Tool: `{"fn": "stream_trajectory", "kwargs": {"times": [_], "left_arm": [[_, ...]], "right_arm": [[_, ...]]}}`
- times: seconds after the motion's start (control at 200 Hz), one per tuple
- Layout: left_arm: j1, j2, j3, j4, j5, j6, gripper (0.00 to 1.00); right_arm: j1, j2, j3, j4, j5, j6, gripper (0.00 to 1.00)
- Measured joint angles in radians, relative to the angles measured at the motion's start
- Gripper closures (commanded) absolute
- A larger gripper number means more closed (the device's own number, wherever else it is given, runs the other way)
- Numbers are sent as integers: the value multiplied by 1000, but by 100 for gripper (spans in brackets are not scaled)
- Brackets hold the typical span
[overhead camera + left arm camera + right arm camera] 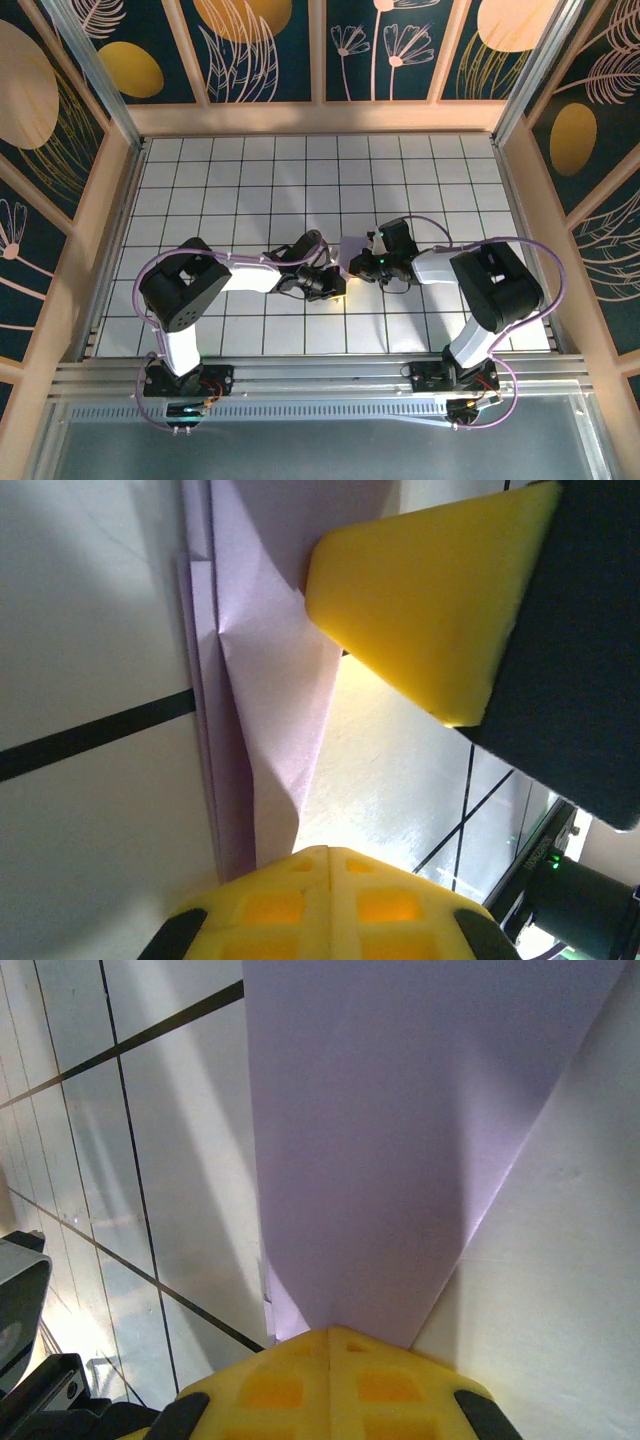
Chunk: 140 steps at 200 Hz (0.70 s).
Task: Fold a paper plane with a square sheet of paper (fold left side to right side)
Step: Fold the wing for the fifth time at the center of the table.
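The left arm (185, 290) and the right arm (495, 285) match: chunky black joint housings, white links, black bases. Thin lavender cables (137, 290) loop along both. The left gripper (336, 287) and right gripper (358, 266) are black with bright yellow fingers (380, 905) moulded with square recesses; a small green light (383, 262) glows on the right one.

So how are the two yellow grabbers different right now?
The left gripper is shut, both fingers together; the right gripper is shut too. The left gripper sees the paper as layered folds; the right gripper faces a broad smooth flap. Both have yellow fingers at the paper.
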Motion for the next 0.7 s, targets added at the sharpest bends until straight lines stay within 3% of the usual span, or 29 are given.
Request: {"fn": "stream_trajectory", "kwargs": {"times": [0.701], "left_arm": [[0, 0, -8, 0, -11, 1, 100]], "right_arm": [[1, 2, 5, -7, 0, -3, 100]]}}
